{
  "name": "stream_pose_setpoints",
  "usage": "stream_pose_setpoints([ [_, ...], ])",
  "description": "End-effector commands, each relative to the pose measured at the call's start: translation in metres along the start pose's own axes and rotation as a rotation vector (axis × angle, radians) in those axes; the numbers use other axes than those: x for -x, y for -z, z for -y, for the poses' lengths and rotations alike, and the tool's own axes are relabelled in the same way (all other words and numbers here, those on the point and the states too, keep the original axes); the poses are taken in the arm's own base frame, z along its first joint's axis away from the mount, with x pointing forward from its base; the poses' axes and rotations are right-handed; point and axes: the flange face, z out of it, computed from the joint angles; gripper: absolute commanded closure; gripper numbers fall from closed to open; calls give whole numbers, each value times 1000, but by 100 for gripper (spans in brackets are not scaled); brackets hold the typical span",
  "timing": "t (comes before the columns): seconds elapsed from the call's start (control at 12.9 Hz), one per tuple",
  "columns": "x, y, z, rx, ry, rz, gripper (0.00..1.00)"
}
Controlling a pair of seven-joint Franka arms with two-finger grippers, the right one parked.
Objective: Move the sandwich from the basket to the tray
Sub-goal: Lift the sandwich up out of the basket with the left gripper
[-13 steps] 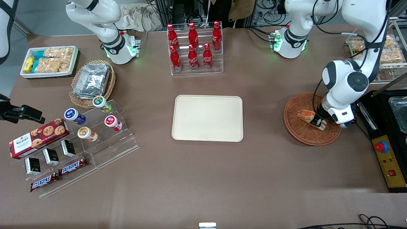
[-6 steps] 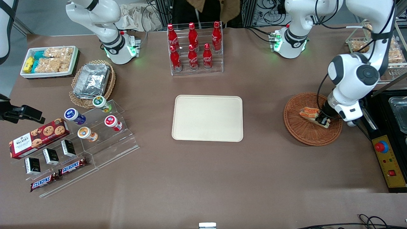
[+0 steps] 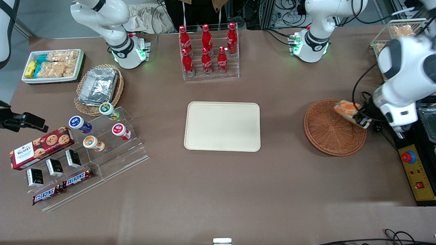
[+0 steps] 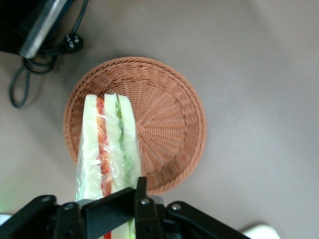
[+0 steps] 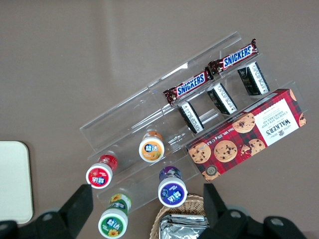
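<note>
My left gripper point(image 3: 358, 118) is shut on the wrapped sandwich point(image 3: 345, 109) and holds it lifted above the edge of the reddish-brown wicker basket point(image 3: 327, 136) that lies toward the working arm's end of the table. In the left wrist view the sandwich point(image 4: 105, 144), white bread with orange and green layers in clear film, hangs between the black fingers point(image 4: 142, 186) well above the basket point(image 4: 164, 124), which holds nothing. The cream tray point(image 3: 222, 126) lies flat at the table's middle with nothing on it.
A rack of red cola bottles point(image 3: 207, 49) stands farther from the camera than the tray. A black box with a red button point(image 3: 416, 172) sits beside the basket at the working arm's end. Snack racks, a tan basket with foil trays point(image 3: 98, 86) and a white snack box point(image 3: 52, 65) lie toward the parked arm's end.
The gripper has risen out of the basket with the sandwich, moving up and toward the working arm's end. The basket is left with nothing in it.
</note>
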Motion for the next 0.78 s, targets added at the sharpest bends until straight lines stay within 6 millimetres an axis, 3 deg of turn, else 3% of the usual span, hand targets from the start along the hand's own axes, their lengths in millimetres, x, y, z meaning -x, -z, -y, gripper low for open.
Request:
stream_pose_setpoints([
  [0.0,32,75,-23,-34,-148,-5,100],
  [0.16,70,116,-38,-12,-218,-15,100],
  [0.31,126,137,-65,28,-322,-38,100],
  [0.47,182,129,-96,38,-449,-33,100],
  [0.7,248,96,-148,97,-598,-23,100],
])
